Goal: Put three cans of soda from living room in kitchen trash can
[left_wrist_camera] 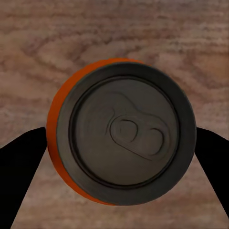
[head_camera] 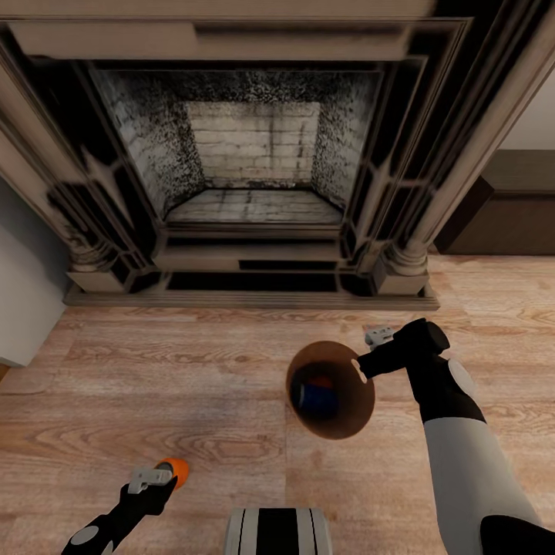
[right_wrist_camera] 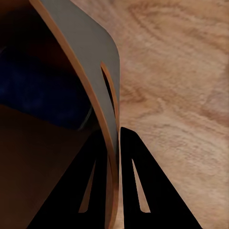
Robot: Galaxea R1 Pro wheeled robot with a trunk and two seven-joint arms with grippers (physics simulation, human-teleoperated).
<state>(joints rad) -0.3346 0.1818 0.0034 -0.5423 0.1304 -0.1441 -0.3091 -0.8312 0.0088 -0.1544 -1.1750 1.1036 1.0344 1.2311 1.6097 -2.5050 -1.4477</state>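
A brick fireplace (head_camera: 254, 154) is filling the wall ahead, with light wood plank floor (head_camera: 193, 370) stretching out before it. The tash can (head_camera: 339, 416) is hanging tilted above the planks, the right gripper (right_wrist_camera: 118, 143) pinching its rim with fingers closed on the wall. A dark blue can (head_camera: 316, 397) and a red one are lying inside it. The left gripper (left_wrist_camera: 119, 143) is clamping an orange can of soda (left_wrist_camera: 121, 131) between its fingers.
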